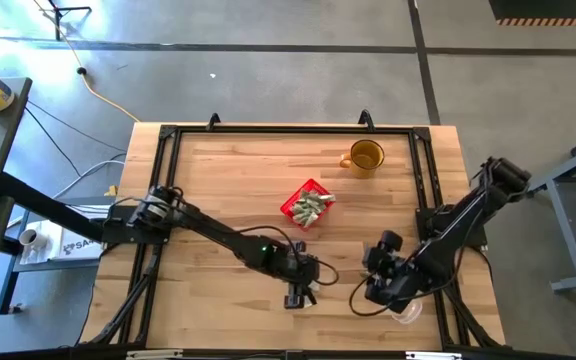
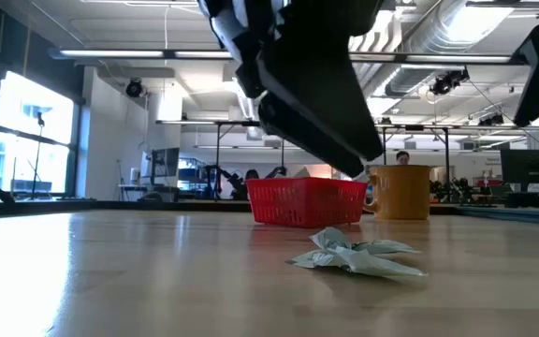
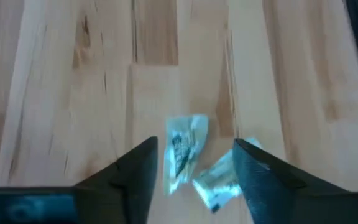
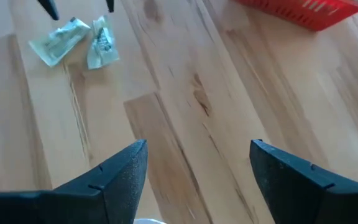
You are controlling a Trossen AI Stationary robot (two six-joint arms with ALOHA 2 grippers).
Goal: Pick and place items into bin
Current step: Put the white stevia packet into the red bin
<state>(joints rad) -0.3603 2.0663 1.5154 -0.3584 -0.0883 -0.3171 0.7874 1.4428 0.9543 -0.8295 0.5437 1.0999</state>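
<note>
Two wrapped items [image 3: 194, 165] lie between the left gripper's [image 3: 194, 171] spread fingers, partly seen from above; right gripper [image 4: 197, 168] open near bin [image 1: 308, 203], mug [image 1: 365, 157] beyond.

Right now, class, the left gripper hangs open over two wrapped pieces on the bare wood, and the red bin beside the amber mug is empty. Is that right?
Not quite: the red bin is not empty. The high view shows a heap of wrapped pieces in it. The rest holds: the left gripper hangs open over two wrapped pieces on the wood, and the amber mug stands near the bin.
</note>
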